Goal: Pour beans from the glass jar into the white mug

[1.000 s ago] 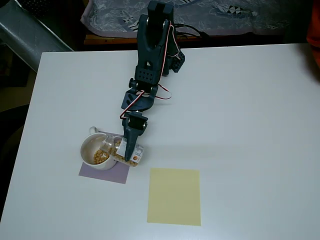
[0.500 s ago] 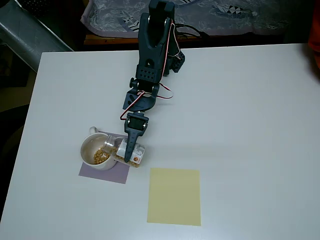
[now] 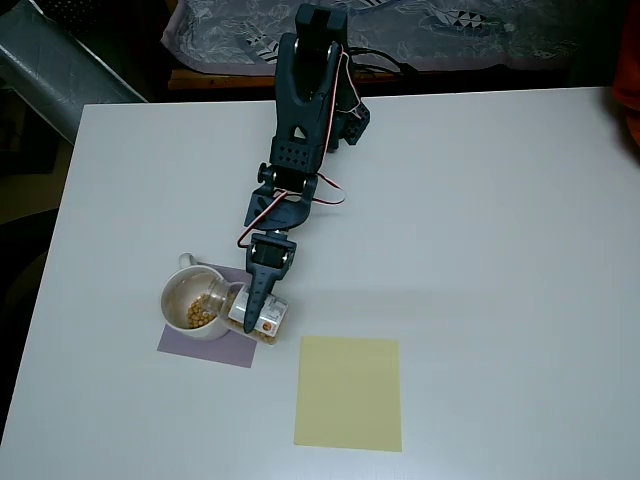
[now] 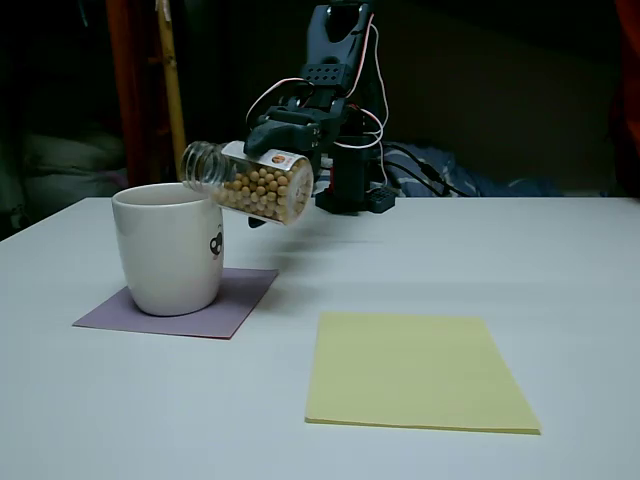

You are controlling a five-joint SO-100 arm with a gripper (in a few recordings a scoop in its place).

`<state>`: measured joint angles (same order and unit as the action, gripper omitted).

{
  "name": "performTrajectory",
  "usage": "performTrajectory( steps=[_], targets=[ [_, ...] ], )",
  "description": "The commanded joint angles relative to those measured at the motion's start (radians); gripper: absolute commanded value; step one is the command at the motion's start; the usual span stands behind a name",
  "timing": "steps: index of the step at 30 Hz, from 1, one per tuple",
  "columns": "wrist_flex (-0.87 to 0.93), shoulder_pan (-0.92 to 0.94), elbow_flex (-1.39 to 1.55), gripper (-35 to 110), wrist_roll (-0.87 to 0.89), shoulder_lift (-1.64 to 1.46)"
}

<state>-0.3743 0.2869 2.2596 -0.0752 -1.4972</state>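
A glass jar [image 4: 250,184] of beans [image 4: 262,192] is held clamped in the gripper [image 3: 257,305], tipped almost on its side. Its mouth is raised just above the rim of a white mug [image 4: 168,260], which stands on a purple mat [image 4: 240,296]. More beans [image 3: 198,313] are seen inside the mug. A yellow sheet [image 3: 349,392] lies nearby.

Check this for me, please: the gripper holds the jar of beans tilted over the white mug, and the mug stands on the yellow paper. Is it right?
Not quite. The white mug stands on the purple mat, not on the yellow paper, which lies apart to the right in the fixed view. The rest holds: the gripper holds the jar of beans tilted over the mug.
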Motion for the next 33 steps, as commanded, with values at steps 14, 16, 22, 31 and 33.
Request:
performTrajectory(
  steps=[14,16,22,31,33],
  targets=[
    [0.089,0.040,-0.063,0,0.156,-0.023],
    [0.103,0.044,-0.071,0,0.183,-0.023],
    [0.130,0.051,-0.083,0,0.270,-0.026],
    [0.169,0.058,-0.118,0,0.316,-0.018],
    [0.184,0.060,-0.132,0,0.334,-0.014]
  ],
)
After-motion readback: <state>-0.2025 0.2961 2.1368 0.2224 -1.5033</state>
